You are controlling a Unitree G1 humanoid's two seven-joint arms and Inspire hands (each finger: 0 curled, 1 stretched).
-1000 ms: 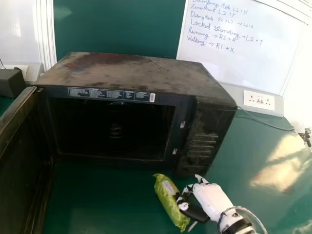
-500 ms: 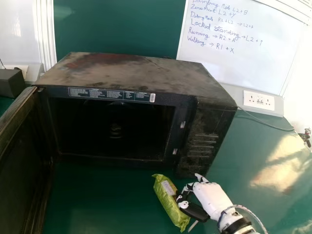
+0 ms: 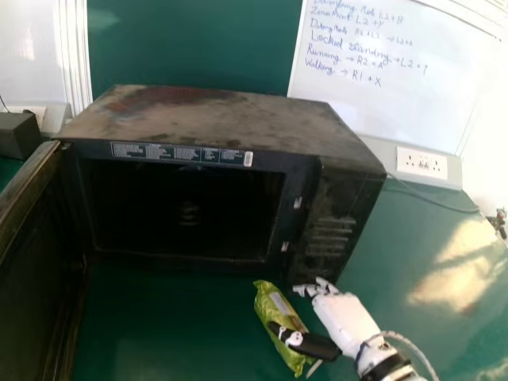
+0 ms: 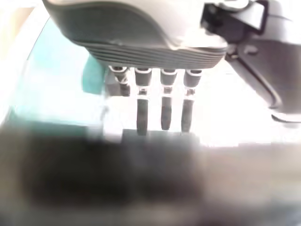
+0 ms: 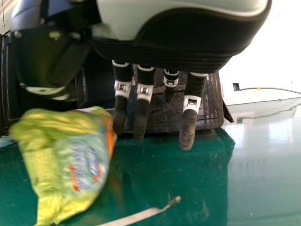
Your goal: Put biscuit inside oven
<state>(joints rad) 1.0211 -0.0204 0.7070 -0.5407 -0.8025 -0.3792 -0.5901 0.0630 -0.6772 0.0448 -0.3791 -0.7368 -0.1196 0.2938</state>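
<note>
Oven (image 3: 222, 119) door (image 3: 32, 262) open; biscuit packet (image 3: 275, 309) outside, on table (image 3: 159, 325); right hand (image 3: 345, 317) beside it, fingers straight, no grip; left hand (image 4: 131, 28) fingers straight, holding nothing; grasp, lift, placing inside left to do.

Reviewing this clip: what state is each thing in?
Dusty black microwave oven: door swung open.
Green plastic biscuit packet: wrapped, outside the oven.
White-and-black right hand: open, fingers straight.
Grey-and-black left hand: open, fingers straight.
</note>
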